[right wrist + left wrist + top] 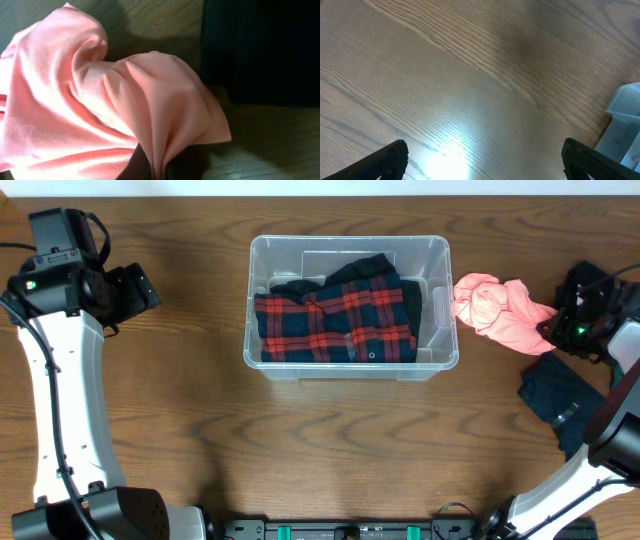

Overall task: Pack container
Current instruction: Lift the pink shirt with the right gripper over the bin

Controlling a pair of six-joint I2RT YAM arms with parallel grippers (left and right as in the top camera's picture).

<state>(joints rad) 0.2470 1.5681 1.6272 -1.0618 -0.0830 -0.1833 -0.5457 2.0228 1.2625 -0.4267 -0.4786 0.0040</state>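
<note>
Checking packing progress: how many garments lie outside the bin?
At least 3: a pink garment beside the right wall of the bin, and two dark garments farther right. More may lie hidden from view.

The surface (150,440) is brown wood with a bold wavy grain, smooth enough to throw back a soft glare. The container (443,300) is clear, glossy plastic. The red and navy plaid cloth (335,325) in it looks woven and matt. The pink cloth (100,115) is a fine, soft knit with a slight sheen. The dark garments look matt.
</note>
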